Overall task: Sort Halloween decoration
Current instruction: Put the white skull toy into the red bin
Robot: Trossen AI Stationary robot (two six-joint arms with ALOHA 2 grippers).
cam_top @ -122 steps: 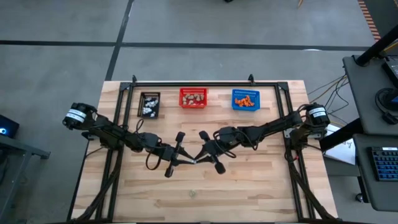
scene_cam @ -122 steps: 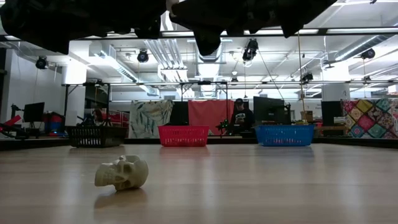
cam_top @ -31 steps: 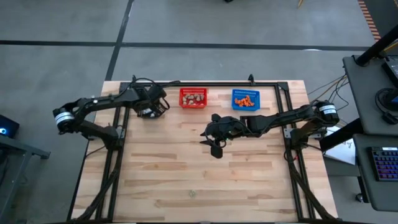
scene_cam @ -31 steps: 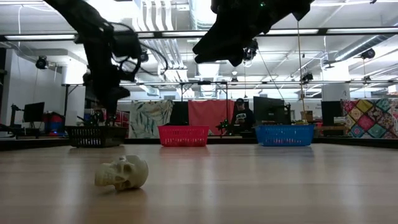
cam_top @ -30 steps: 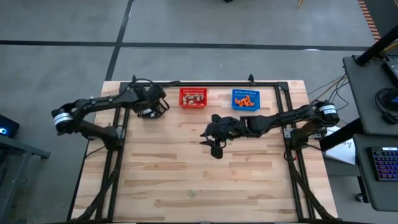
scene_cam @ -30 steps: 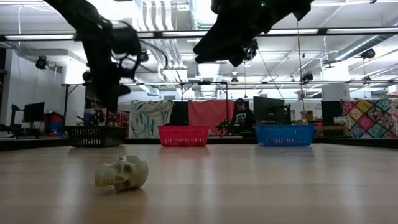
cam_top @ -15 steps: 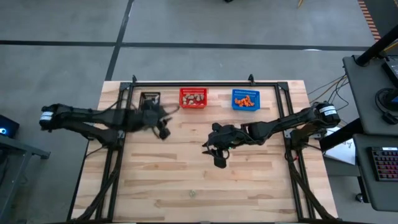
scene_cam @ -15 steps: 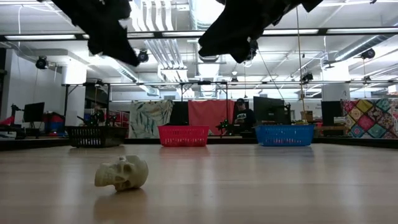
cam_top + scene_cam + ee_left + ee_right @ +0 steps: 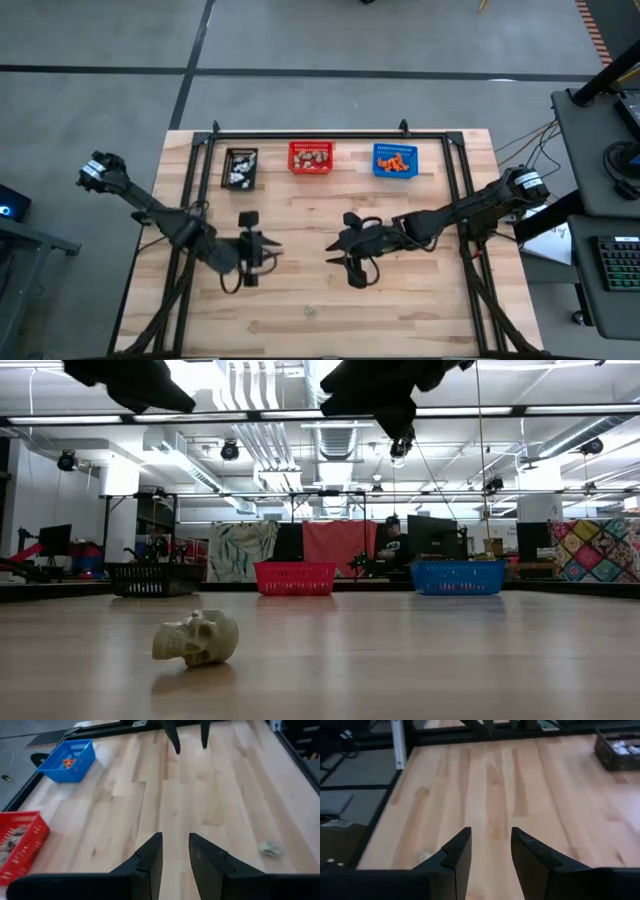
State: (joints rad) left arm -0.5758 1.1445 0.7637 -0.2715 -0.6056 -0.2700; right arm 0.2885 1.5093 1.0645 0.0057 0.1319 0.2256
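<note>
Both arms swung back to mid-table | L gripper [image 9: 262, 249] slightly apart, empty | R gripper [image 9: 337, 249] spread, empty | baskets [image 9: 311, 157] hold sorted bits | 1 skull [image 9: 197, 637] left, front of table, near neither.

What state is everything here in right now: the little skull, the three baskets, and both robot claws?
Skull: lying loose on the table, untouched.
Black basket: upright, white trinkets inside.
Red basket: upright, beige trinkets inside.
Blue basket: upright, orange trinkets inside.
Left claw: open, empty, above the table.
Right claw: open, empty, above the table's middle.
</note>
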